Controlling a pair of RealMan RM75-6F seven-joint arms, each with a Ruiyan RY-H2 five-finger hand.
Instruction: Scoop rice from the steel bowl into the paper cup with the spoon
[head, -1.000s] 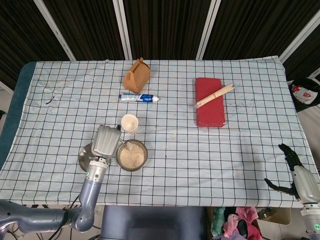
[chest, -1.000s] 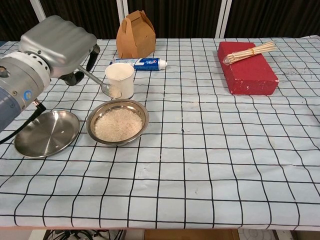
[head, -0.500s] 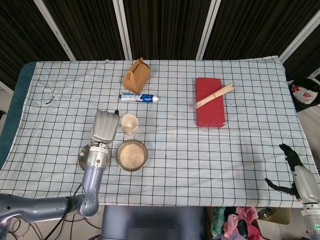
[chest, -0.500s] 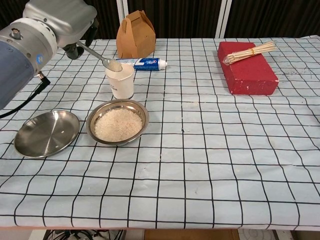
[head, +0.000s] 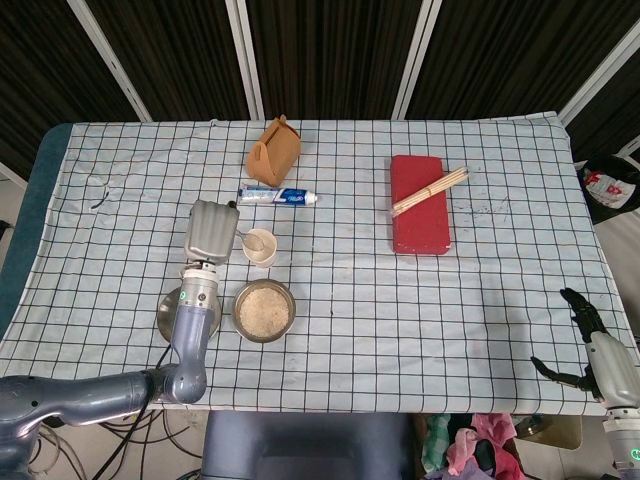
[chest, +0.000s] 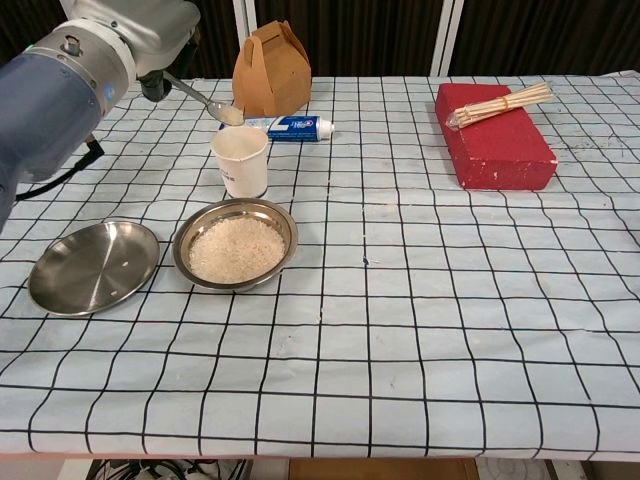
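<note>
My left hand grips a metal spoon by its handle. The spoon's bowl carries rice and hangs just above the rim of the white paper cup. In front of the cup stands the steel bowl, filled with rice. My right hand hangs open off the table's right front corner, holding nothing; the chest view does not show it.
An empty steel plate lies left of the bowl. Behind the cup are a toothpaste tube and a brown paper box. A red block with a bundle of sticks lies at the right back.
My left hand has lifted the rice-laden spoon from beside the cup's front up and back, so that it now hangs over the cup's rim. The right hand has not moved.
</note>
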